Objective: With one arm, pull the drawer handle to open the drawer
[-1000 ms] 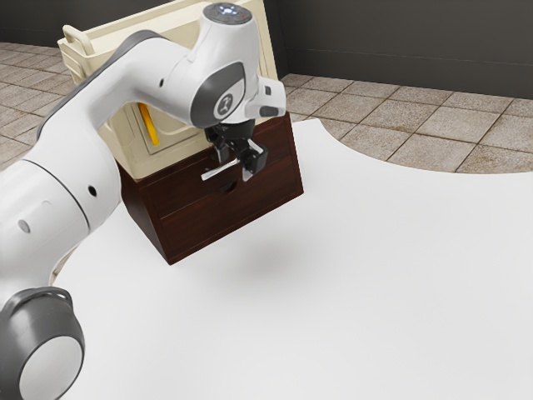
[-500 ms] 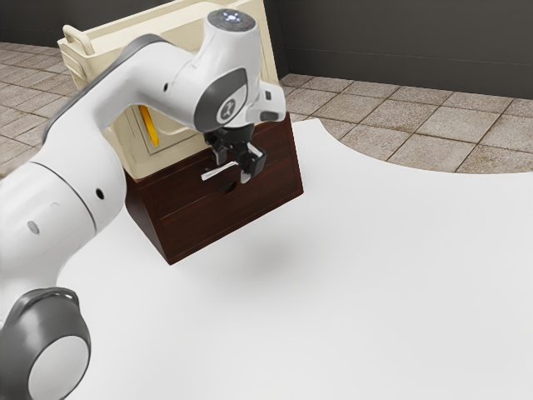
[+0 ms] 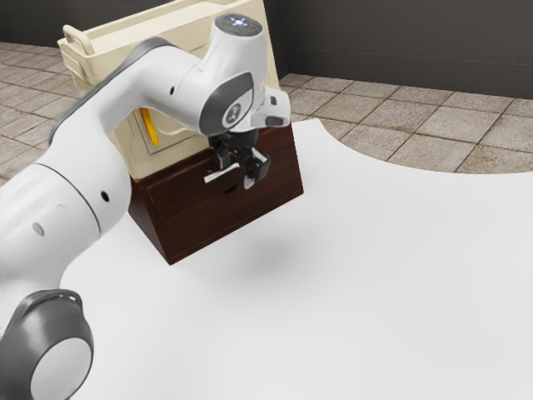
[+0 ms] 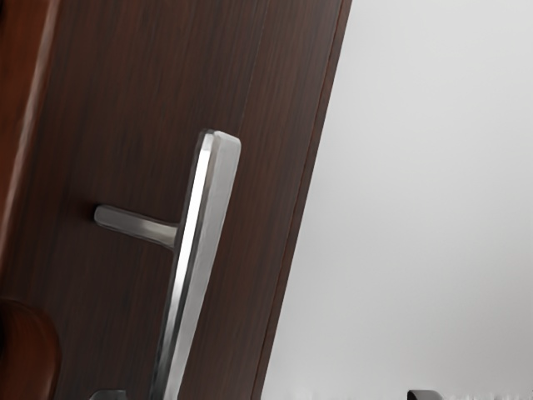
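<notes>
Bench [image 3: 375, 275]: white, with a curved edge [image 3: 366, 164] that swings past the cabinet's far corner toward the exterior view's right; tiled floor [image 3: 450, 125] lies beyond it.
Room in front: a broad stretch of white surface spreads out from the cabinet [image 3: 196, 233], toward the exterior view's right and lower side.
Cabinet edges: dark reddish-brown wood, set at a slant to the exterior view; its straight lower front edge meets the white surface.
Cream bin [image 3: 175, 150]: close above or behind the cabinet, with a yellow strip [image 3: 150, 127] on its face; whether it rests on the cabinet I cannot tell. The white arm [image 3: 71, 179] crosses in front of part of it.
Gripper [image 3: 238, 173]: black, pointing down by the cabinet's upper front, right at one end of the handle [image 4: 196, 250].
Jaws: spread, a visible gap between the two sides; not clamped on anything. Whether either side touches the metal I cannot tell.
Handle: a straight silver bar standing off the drawer [image 3: 187, 192] on a slim post [image 4: 137, 225], on the upper part of the cabinet's front.
Drawer: its face looks a little forward of the wood around it.
</notes>
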